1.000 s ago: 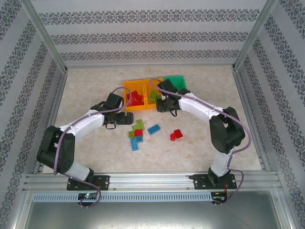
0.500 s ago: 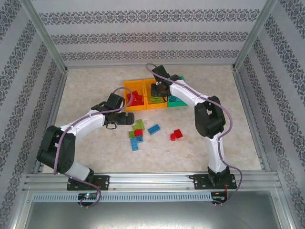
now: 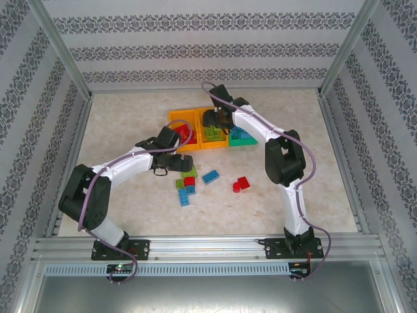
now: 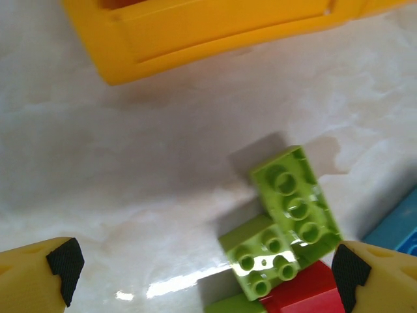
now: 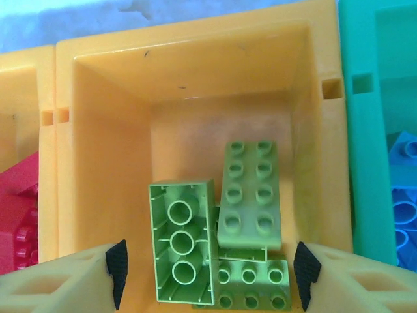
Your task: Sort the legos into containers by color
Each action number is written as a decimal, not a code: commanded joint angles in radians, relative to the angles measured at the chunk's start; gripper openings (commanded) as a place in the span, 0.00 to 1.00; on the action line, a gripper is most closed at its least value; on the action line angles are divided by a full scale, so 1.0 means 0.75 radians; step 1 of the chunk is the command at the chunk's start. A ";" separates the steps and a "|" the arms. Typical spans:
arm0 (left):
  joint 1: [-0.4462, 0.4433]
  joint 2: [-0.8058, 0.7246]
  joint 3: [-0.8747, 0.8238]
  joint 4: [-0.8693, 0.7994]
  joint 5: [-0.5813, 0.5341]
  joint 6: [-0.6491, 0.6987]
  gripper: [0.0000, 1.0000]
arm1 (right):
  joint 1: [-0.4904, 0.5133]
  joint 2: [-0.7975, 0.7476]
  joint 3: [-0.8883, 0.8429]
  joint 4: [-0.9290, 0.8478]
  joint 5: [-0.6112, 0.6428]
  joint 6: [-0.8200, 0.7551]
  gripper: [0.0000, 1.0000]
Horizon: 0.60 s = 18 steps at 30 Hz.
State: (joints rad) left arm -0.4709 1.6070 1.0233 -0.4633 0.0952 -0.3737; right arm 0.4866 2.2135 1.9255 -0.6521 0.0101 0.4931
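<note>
Three containers stand side by side at the table's centre back. The left orange bin (image 3: 177,132) holds red legos (image 5: 16,222). The middle orange bin (image 5: 104,163) holds four lime green legos (image 5: 251,195), one of them upside down (image 5: 182,241). The green bin (image 5: 365,130) holds blue legos (image 5: 404,202). My right gripper (image 5: 211,270) hangs open over the middle bin (image 3: 212,135), gripping nothing. My left gripper (image 4: 205,274) is open, low over the table beside two loose green legos (image 4: 296,195), a red one (image 4: 306,297) and a blue one (image 4: 401,222).
In front of the bins lie loose legos: green (image 3: 189,173), blue (image 3: 210,176), another blue (image 3: 187,195) and red (image 3: 242,184). The orange bin's front wall (image 4: 215,32) lies just beyond the left gripper. Metal frame posts and patterned walls enclose the table.
The right arm moved further back over the middle orange bin and its gripper opened. The left gripper slid right towards the loose pile.
</note>
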 commanded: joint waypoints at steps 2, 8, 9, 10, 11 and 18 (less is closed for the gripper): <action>-0.053 0.071 0.094 -0.094 -0.041 -0.003 1.00 | 0.008 -0.076 -0.024 -0.002 -0.025 0.004 0.72; -0.073 0.205 0.198 -0.161 0.003 -0.062 1.00 | 0.012 -0.252 -0.235 0.068 0.020 0.033 0.77; -0.076 0.221 0.212 -0.165 0.011 -0.072 1.00 | 0.009 -0.284 -0.279 0.081 0.029 0.035 0.77; -0.079 0.235 0.225 -0.170 0.019 -0.077 1.00 | 0.006 -0.323 -0.324 0.095 0.032 0.038 0.77; -0.082 0.249 0.239 -0.178 0.024 -0.083 0.99 | 0.003 -0.354 -0.361 0.106 0.037 0.038 0.77; -0.114 0.348 0.340 -0.225 0.067 -0.125 0.92 | -0.022 -0.539 -0.597 0.167 0.104 0.042 0.80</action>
State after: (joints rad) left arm -0.5369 1.8500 1.2430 -0.5743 0.1249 -0.4343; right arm 0.4843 1.8568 1.5265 -0.5556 0.0387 0.5091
